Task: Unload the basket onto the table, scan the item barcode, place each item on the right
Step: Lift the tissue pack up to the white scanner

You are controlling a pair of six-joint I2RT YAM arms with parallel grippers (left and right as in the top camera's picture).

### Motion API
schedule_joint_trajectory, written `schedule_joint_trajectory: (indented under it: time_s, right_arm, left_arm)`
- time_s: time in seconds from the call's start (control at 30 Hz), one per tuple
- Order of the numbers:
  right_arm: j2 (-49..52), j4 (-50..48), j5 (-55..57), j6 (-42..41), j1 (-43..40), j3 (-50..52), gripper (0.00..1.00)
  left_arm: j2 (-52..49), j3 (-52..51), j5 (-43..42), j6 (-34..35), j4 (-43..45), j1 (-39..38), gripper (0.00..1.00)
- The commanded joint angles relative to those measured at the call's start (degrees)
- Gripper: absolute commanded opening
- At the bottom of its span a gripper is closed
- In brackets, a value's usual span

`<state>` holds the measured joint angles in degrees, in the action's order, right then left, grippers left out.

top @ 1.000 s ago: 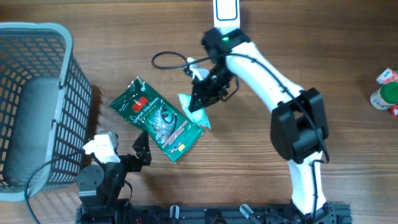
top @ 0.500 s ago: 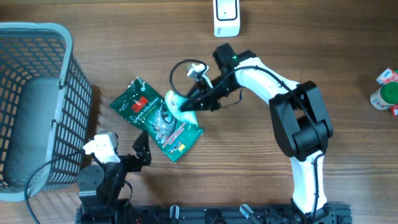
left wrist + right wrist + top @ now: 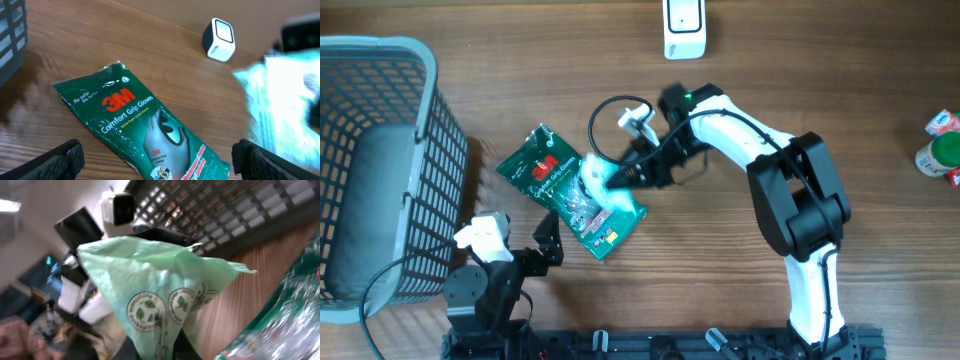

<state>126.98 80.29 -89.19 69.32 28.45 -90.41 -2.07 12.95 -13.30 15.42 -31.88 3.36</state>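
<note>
Right gripper (image 3: 626, 177) clenched on pale green packet (image 3: 160, 295), 3M glove pack (image 3: 145, 125) beneath; left gripper (image 3: 548, 248) released, empty.

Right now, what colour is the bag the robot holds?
Pale green bag with round leaf logos; right wrist view shows it best.

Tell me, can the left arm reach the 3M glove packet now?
Probably yes. The 3M glove packet lies flat just ahead of the open left end effector, nothing between them. The right end effector holds a green bag over its far edge.
</note>
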Motion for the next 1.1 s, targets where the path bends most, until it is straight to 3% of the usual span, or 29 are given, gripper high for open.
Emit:
schedule_joint_trajectory:
  time_s: [0.0,0.17,0.27,0.5,0.67,0.9,0.97,1.07]
  right_arm:
    - [-2.97,12.04,-0.48,31.23,0.11,1.90,0.04]
    - [-4.00,12.04,0.57,32.65,0.59,9.14,0.04]
    - [-5.86,12.07,0.81,32.76,0.68,18.58,0.05]
    - [-27.19,12.07,-1.09,39.17,0.68,36.74,0.04]
    - [-37.77,11.85,-0.94,38.69,0.68,38.91,0.04]
    - [-38.80,11.34,-2.36,36.54,0.39,38.91,0.04]
    - [-38.75,8.02,-0.37,32.61,-0.50,38.88,0.04]
    - [-38.71,-5.27,4.79,14.27,-3.61,38.88,0.04]
  left_arm:
    - [0.28,-0.37,0.33,0.46,0.07,-0.26,1.00]
    - [0.28,-0.37,0.33,0.46,0.07,-0.26,1.00]
    - [0.28,-0.37,0.33,0.46,0.07,-0.26,1.00]
    - [0.28,-0.37,0.33,0.46,0.07,-0.26,1.00]
    - [0.28,-0.37,0.33,0.46,0.07,-0.26,1.00]
    - [0.28,-0.37,0.33,0.46,0.07,-0.26,1.00]
    - [0.28,-0.37,0.33,0.46,0.07,-0.26,1.00]
    - [0.28,-0.37,0.33,0.46,0.07,-0.26,1.00]
